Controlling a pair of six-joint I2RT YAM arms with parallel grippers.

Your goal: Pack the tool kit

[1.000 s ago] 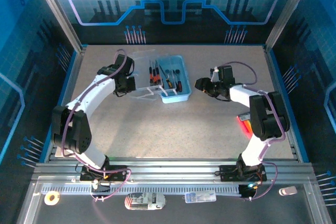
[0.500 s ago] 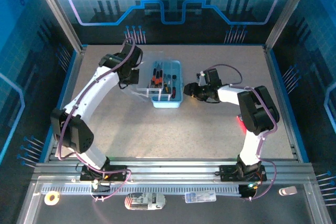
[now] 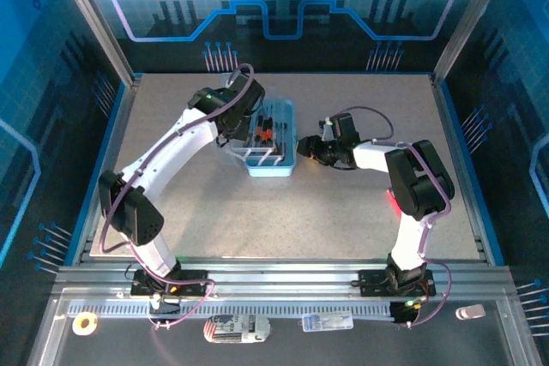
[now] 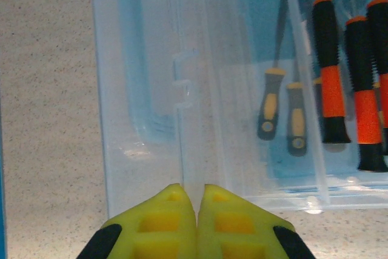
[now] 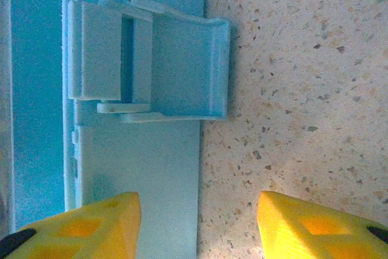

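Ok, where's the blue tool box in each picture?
Top external: tool box sits mid-table, toward the back.
Left wrist: tool box spans the top and right, orange-handled screwdrivers inside.
Right wrist: tool box runs down the left, its latch sticking out.
Shared landmark: the speckled table around it.

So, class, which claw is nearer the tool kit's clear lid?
Left. The left claw, shut, has its tips right at the edge of the clear lid. The right claw stands open at the opposite side of the box, facing its latch.
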